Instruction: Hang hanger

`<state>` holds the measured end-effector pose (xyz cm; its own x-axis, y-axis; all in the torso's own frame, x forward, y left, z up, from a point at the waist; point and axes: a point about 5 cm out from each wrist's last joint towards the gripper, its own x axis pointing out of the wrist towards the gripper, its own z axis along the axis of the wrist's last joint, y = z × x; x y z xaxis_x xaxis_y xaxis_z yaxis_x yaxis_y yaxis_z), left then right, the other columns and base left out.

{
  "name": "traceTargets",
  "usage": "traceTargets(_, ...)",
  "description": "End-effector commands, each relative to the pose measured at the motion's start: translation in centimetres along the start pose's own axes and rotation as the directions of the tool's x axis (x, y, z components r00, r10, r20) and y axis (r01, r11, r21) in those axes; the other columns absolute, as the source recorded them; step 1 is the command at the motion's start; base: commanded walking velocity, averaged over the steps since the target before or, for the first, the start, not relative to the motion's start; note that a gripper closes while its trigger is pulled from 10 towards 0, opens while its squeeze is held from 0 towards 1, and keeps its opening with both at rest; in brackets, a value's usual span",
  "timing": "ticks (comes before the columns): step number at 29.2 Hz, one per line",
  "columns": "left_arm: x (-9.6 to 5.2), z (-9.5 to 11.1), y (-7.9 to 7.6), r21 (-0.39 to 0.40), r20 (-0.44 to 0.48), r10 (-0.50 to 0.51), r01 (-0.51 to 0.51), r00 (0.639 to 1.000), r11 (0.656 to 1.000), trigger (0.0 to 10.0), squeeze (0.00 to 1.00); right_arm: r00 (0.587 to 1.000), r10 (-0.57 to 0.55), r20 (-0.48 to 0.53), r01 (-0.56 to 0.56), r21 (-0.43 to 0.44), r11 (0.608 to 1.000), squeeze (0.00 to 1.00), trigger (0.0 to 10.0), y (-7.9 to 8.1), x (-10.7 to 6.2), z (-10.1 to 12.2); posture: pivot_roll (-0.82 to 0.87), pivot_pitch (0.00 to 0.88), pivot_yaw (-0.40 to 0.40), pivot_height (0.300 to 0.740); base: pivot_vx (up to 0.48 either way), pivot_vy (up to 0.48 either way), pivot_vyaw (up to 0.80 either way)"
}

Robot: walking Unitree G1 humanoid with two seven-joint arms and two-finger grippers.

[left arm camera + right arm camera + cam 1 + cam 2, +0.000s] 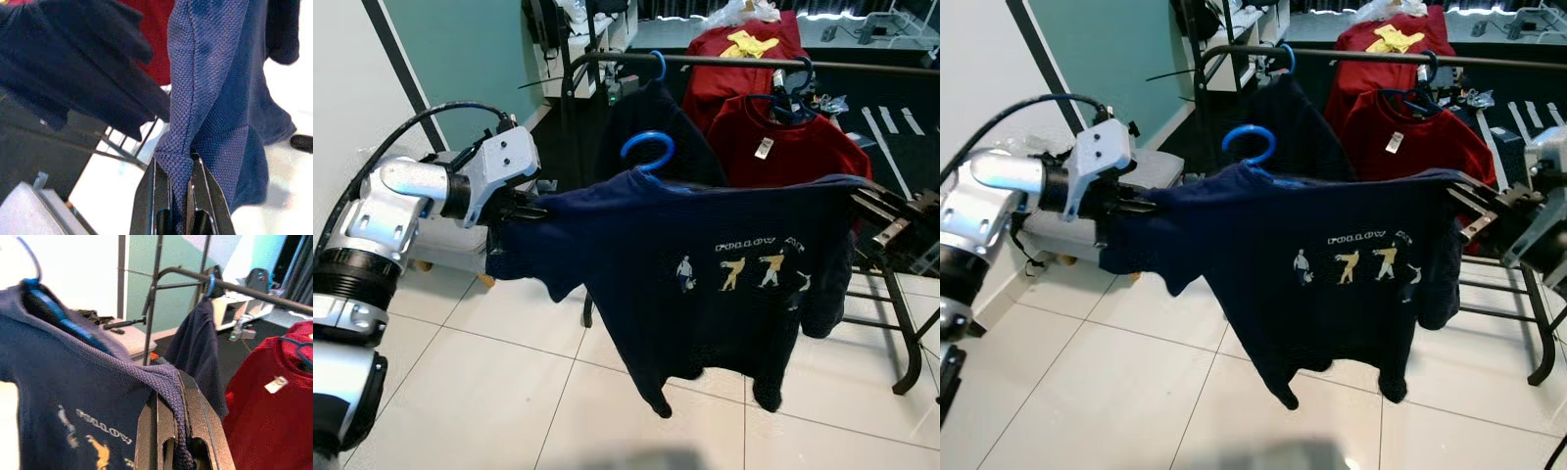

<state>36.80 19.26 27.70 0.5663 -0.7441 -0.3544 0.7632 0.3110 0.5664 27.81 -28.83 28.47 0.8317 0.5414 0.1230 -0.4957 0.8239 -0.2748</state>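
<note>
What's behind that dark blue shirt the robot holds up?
Behind the navy shirt stands a clothes rack with a red shirt and a dark garment hanging; their lower parts are hidden.

Navy shirt (724, 284) on blue hanger (649, 152) — one shoulder and the collar apparently pinched, rack (754, 63) behind.

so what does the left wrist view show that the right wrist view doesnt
Left wrist view alone: the left gripper shut on a fold of the navy shirt, white floor tiles below.

Right wrist view alone: the right gripper shut on the shirt's collar edge, the blue hanger inside the collar, the yellow print, the rack's rail.

Both: the navy shirt pinched between black fingers, a red shirt and a dark garment hanging behind.
</note>
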Motion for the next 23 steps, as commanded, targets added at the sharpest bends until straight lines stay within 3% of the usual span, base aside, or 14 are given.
traceTargets(1, 0.3, -0.5, 0.1, -0.040, -0.015, 0.046, -0.046, 0.999, 0.998, 10.0, 0.00, 0.999, 0.013, 0.030, -0.012, -0.021, 1.000, 0.00, 0.0, 0.4, 0.5, 0.5, 0.01, 0.089, 0.057, 0.740, 0.000, 0.000, 0.00)
traceTargets(3, 0.9, -0.4, -0.1, -0.068, 0.005, 0.068, -0.068, 0.998, 0.995, 10.0, 0.00, 0.999, 0.041, 0.033, -0.040, -0.008, 0.999, 0.00, 0.0, 1.1, 1.2, 0.2, 0.01, 0.089, 0.057, 0.740, 0.000, 0.000, 0.00)
traceTargets(6, 2.9, 0.1, -1.1, -0.131, 0.059, 0.118, -0.110, 0.991, 0.985, 10.0, 0.00, 0.989, 0.138, 0.050, -0.140, 0.044, 0.989, 0.00, 0.0, 4.2, 3.7, -0.9, 0.01, 0.091, 0.057, 0.740, 0.000, 0.000, 0.00)
traceTargets(9, 3.3, 0.2, -1.3, -0.148, 0.071, 0.134, -0.123, 0.988, 0.981, 10.0, 0.00, 0.984, 0.170, 0.056, -0.173, 0.055, 0.983, 0.00, 0.0, 5.2, 4.3, -1.1, 0.01, 0.093, 0.055, 0.740, 0.000, 0.000, 0.00)
traceTargets(13, 3.9, 0.4, -1.2, -0.192, 0.091, 0.207, -0.187, 0.974, 0.963, 10.0, 0.00, 0.953, 0.293, 0.082, -0.300, 0.101, 0.949, 0.00, 0.0, 8.9, 5.9, -1.4, 0.01, 0.094, 0.056, 0.740, 0.000, 0.000, 0.00)
traceTargets(14, 3.9, 0.4, -1.2, -0.192, 0.091, 0.207, -0.187, 0.974, 0.963, 10.0, 0.00, 0.953, 0.293, 0.082, -0.300, 0.101, 0.949, 0.00, 0.0, 8.9, 5.9, -1.4, 0.01, 0.094, 0.056, 0.740, 0.000, 0.000, 0.00)
traceTargets(16, 3.8, 0.5, -0.8, -0.194, 0.091, 0.243, -0.222, 0.966, 0.956, 10.0, 0.00, 0.933, 0.354, 0.065, -0.359, 0.120, 0.925, 0.00, 0.0, 10.5, 5.9, -2.1, 0.01, 0.097, 0.056, 0.740, 0.000, 0.000, 0.00)
traceTargets(20, 3.3, 0.5, -0.3, -0.185, 0.086, 0.272, -0.253, 0.959, 0.950, 10.0, 0.00, 0.922, 0.388, 0.019, -0.387, 0.126, 0.914, 0.00, 0.0, 11.2, 5.5, -3.0, 0.01, 0.099, 0.055, 0.740, 0.000, 0.000, 0.00)
traceTargets(21, 2.4, 0.7, 0.4, -0.155, 0.096, 0.289, -0.273, 0.952, 0.950, 10.0, 0.00, 0.931, 0.360, -0.062, -0.352, 0.109, 0.929, 0.00, 0.0, 10.5, 4.7, -4.0, 0.01, 0.101, 0.055, 0.740, 0.000, 0.000, 0.00)
traceTargets(23, 2.4, 0.7, 0.4, -0.155, 0.096, 0.289, -0.273, 0.952, 0.950, 10.0, 0.00, 0.931, 0.360, -0.062, -0.352, 0.109, 0.929, 0.00, 0.0, 10.5, 4.7, -4.0, 0.01, 0.101, 0.055, 0.740, 0.000, 0.000, 0.00)
